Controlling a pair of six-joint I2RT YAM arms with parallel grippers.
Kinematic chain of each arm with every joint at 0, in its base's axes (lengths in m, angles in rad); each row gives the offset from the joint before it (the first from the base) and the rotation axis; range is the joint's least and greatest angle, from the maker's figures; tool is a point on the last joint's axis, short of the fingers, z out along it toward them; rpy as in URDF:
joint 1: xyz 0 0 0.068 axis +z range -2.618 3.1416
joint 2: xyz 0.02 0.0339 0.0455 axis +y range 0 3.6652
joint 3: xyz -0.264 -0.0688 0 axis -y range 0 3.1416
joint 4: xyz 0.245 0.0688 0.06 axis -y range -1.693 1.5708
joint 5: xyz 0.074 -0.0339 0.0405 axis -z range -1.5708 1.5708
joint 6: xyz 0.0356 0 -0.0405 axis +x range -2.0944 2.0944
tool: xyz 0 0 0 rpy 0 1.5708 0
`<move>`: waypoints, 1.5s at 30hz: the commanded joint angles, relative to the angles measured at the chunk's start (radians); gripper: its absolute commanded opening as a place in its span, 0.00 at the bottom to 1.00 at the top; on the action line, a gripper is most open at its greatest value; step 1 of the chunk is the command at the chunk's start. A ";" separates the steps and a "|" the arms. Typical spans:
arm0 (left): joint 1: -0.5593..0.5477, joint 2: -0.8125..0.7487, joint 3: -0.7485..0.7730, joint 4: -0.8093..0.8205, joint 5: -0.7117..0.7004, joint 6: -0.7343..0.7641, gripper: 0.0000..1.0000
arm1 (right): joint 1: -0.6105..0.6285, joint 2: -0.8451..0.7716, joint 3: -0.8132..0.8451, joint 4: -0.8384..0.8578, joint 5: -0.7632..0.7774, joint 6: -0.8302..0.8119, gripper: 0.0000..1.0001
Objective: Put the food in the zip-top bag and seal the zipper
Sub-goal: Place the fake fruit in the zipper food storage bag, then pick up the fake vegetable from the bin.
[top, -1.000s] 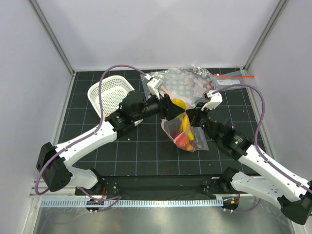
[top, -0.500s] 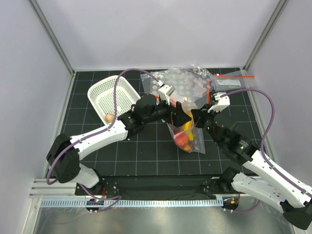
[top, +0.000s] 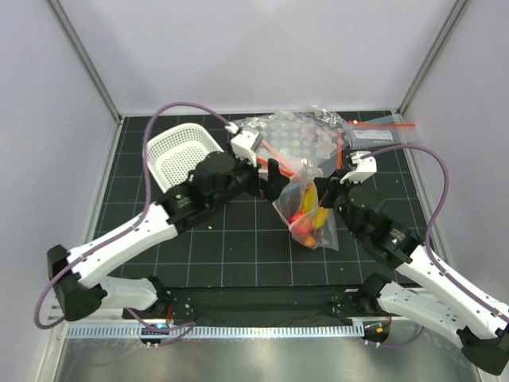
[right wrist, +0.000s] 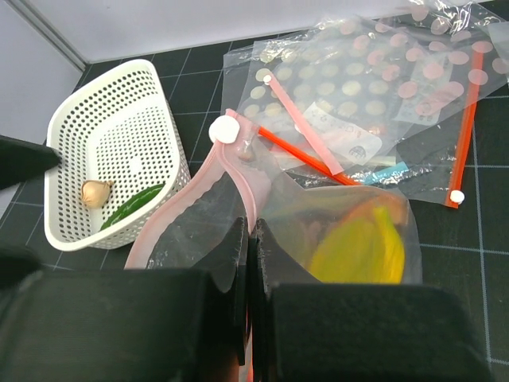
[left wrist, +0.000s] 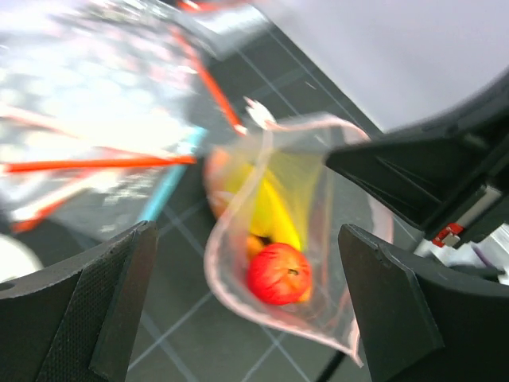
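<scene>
The zip-top bag [top: 306, 216] hangs from my right gripper [top: 320, 191], which is shut on its mouth edge [right wrist: 249, 239]. The pink zipper strip [right wrist: 172, 204] curves up to a white slider [right wrist: 225, 131]. Inside the bag lie a yellow banana [right wrist: 362, 251] and a red round piece [left wrist: 278, 273]; both also show in the top view. My left gripper [top: 278, 177] is open and empty, just left of the bag's mouth [left wrist: 246, 231]. A beige onion [right wrist: 95, 192] and a green piece [right wrist: 131, 207] lie in the white basket [right wrist: 171, 155].
The white perforated basket [top: 179, 159] stands at the back left. A pile of other clear bags with red strips [top: 298, 137] lies behind the held bag. Grey walls close the table on three sides.
My left gripper reached over the bag's mouth, then drew back to the left, open. The bag stayed in my right gripper and hangs a little straighter.
</scene>
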 commanded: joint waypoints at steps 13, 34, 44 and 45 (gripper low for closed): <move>0.159 0.048 0.122 -0.550 -0.551 0.068 1.00 | 0.003 -0.023 0.017 0.064 0.016 0.001 0.01; 0.455 0.659 0.499 -0.872 -0.402 0.366 0.88 | 0.003 -0.005 0.005 0.087 0.004 0.002 0.01; 0.464 0.705 0.481 -0.904 -0.198 0.366 0.95 | 0.005 -0.005 0.009 0.086 -0.001 0.004 0.01; 0.466 0.714 0.481 -0.904 -0.196 0.367 0.94 | 0.003 0.000 0.009 0.087 -0.003 0.002 0.01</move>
